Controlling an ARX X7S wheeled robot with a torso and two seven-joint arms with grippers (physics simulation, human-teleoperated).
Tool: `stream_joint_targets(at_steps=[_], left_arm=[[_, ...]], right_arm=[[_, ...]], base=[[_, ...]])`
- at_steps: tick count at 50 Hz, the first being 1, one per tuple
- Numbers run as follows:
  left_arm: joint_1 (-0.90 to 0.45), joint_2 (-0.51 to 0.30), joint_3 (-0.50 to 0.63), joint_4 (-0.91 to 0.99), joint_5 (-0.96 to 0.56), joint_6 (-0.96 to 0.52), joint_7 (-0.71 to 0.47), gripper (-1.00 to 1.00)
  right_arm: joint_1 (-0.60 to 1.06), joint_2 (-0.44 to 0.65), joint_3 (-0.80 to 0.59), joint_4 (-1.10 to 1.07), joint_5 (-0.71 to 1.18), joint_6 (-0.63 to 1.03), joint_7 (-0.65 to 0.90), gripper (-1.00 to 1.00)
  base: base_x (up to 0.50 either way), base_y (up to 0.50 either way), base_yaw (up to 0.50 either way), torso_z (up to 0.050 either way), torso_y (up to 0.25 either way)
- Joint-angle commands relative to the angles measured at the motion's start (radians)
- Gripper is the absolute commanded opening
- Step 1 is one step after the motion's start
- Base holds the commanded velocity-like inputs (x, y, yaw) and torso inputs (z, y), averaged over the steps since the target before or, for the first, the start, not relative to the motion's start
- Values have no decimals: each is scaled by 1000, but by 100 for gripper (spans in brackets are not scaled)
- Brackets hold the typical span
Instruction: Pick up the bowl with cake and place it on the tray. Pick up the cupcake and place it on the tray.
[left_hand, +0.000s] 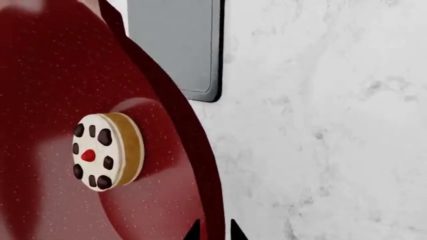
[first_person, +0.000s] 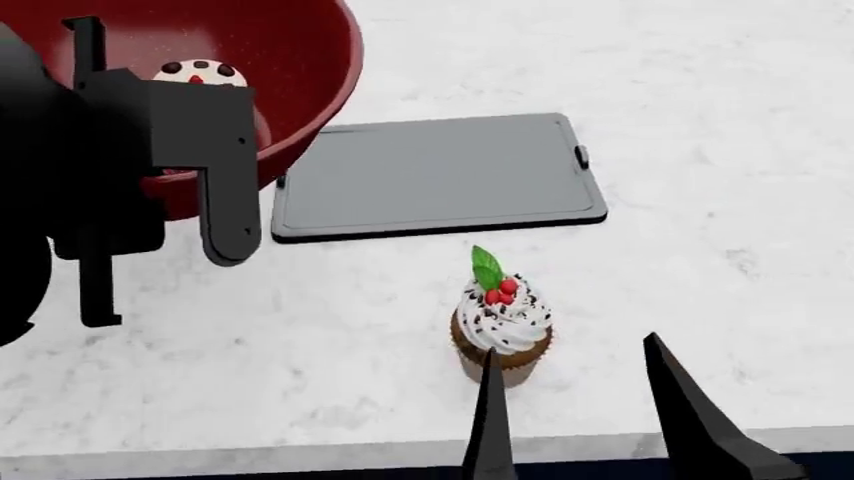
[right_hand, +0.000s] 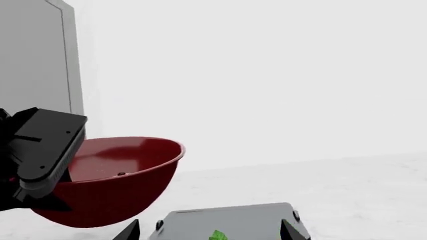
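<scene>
- Left pincer (first_person: 220, 215) was clamped on the near rim of the dark-red bowl (first_person: 300, 60), holding it tilted above the white marble bench (first_person: 721, 120), past the tray's left end.
- Inside the bowl sat the small flat-iced cake (left_hand: 103, 151).
- Right pincer (first_person: 581, 410) stood apart near the bench's front edge, just beside the cupcake (first_person: 503, 325).
- Nothing lay on the grey tray (first_person: 441, 175) mid-bench.

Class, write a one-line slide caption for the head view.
Left gripper holds the red bowl with cake beside the tray; cupcake waits.
</scene>
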Motion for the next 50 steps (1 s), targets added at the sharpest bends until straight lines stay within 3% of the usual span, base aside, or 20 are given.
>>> stream_joint_targets(at_steps=[1,18,27,50], left_arm=[[-23,-12,-10,-2,24,23,-12,-100],[-31,-10,16,3,24,2,-7,-100],[-37,-5,21,-9,13,14,-12,-100],[-80,186,-20,-463,-144,363,-136,-100]], right_arm=[[-9,-5,-14,13,-23,-25,-2,100],[-39,4,-11,22,3,-90,-41,100],[-48,7,-12,17,4,-107,-46,100],[-58,16,11,25,33,-122,-32,100]], base=[[0,0,0,0,0],[367,-29,0,0,2],[0,0,0,0,2],[0,0,0,1,1]])
